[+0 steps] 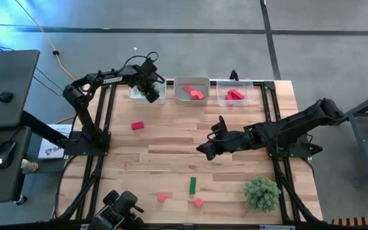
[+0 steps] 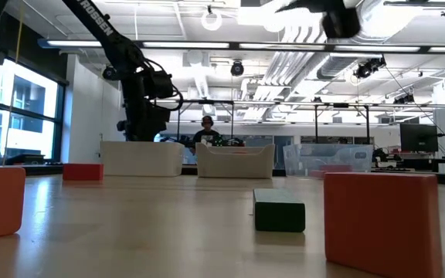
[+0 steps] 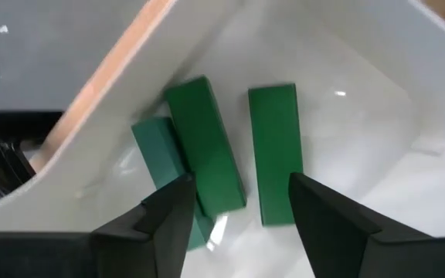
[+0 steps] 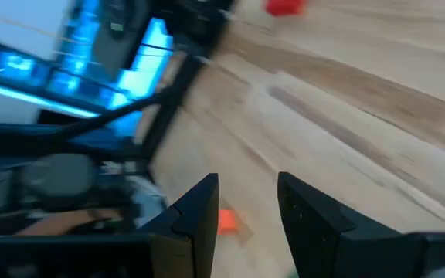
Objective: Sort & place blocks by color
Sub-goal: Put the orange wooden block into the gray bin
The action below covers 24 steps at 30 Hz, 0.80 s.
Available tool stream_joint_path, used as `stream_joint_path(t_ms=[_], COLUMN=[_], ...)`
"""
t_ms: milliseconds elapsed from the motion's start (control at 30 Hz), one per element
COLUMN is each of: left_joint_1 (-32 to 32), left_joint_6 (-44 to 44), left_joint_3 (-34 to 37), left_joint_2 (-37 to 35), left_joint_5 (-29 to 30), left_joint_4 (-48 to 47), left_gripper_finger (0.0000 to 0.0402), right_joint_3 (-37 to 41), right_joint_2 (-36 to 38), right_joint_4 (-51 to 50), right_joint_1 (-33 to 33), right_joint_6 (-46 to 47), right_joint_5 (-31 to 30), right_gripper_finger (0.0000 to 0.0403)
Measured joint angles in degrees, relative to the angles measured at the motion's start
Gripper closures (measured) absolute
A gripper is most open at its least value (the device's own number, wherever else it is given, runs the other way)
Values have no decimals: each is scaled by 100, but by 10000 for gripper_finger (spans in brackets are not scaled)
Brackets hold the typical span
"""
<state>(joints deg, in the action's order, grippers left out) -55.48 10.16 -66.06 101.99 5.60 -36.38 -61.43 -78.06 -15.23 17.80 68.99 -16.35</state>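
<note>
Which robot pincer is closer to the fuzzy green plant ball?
Right. The right pincer hovers mid-table, fairly near the plant ball; the left pincer is over the far left tray.

In the high view the left gripper (image 1: pixel 151 93) covers most of the left tray (image 1: pixel 161 97), so the green blocks (image 3: pixel 273 150) under it are hidden there. In the left wrist view one green block (image 3: pixel 158 154) lies partly under another, its far end behind a finger (image 3: pixel 164 228). The right wrist view is motion-blurred; the orange block (image 4: pixel 228 222) beside the right gripper (image 4: pixel 246 216) is cut by a finger. In the low view two near salmon blocks (image 2: pixel 381 220) run off the frame's edge.
</note>
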Motion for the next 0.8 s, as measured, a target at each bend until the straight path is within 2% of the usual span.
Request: stream_joint_path(t_ms=[200, 400, 600, 800], left_joint_1=[9, 18, 175, 526], left_joint_6=[-8, -10, -309, -549], left_joint_3=[0, 0, -2, -2], left_joint_2=[-211, -737, -1454, -2160], left_joint_5=[-2, -6, -208, -736], left_joint_4=[-160, -179, -366, -680], left_gripper_finger=[198, 197, 199, 197], right_joint_3=[0, 0, -70, -746], right_joint_2=[0, 0, -13, -326], right_joint_4=[1099, 1831, 1867, 1594], right_joint_1=[74, 74, 74, 74], right_joint_6=[-634, -1147, -1255, -1727], right_joint_5=[-172, -494, -568, -607], right_gripper_finger=[279, 279, 279, 279])
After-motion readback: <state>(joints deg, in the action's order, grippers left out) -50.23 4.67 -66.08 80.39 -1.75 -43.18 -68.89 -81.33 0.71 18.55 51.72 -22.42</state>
